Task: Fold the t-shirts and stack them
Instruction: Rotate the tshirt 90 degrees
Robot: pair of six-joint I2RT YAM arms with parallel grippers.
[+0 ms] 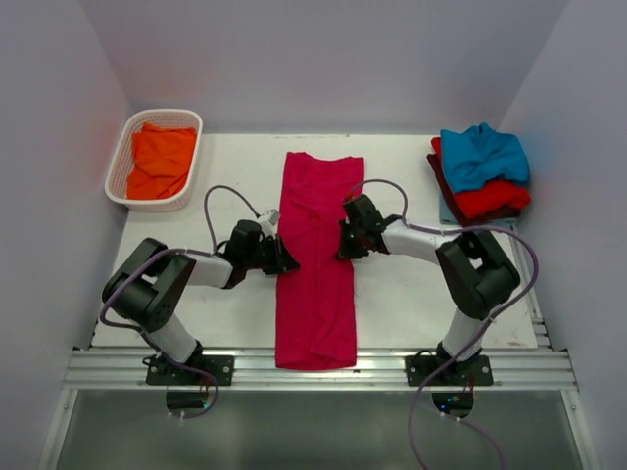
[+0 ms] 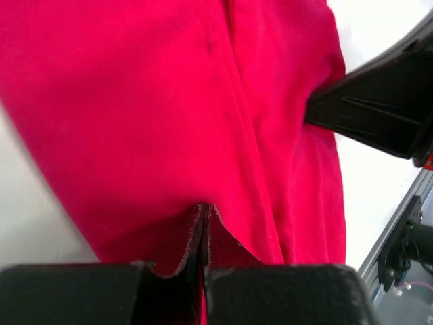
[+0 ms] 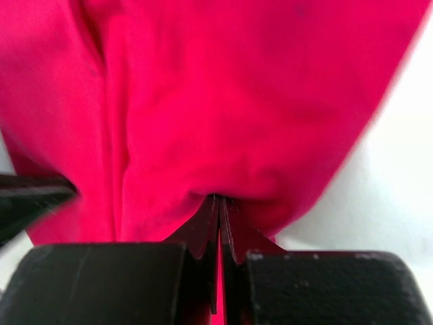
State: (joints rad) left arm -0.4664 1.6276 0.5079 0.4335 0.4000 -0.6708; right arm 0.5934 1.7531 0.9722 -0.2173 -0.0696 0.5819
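A crimson-pink t-shirt lies as a long narrow strip down the middle of the table, from the back to the front edge. My left gripper is shut on its left edge about halfway along, and my right gripper is shut on the right edge opposite. In the left wrist view the jaws pinch a fold of the crimson cloth; the right wrist view shows the same. An orange t-shirt lies in the basket. Teal-blue, red and maroon t-shirts are stacked at the back right.
The white lattice basket stands at the back left against the wall. A metal rail runs along the table's front edge, carrying both arm bases. Walls close in the table on the left, back and right.
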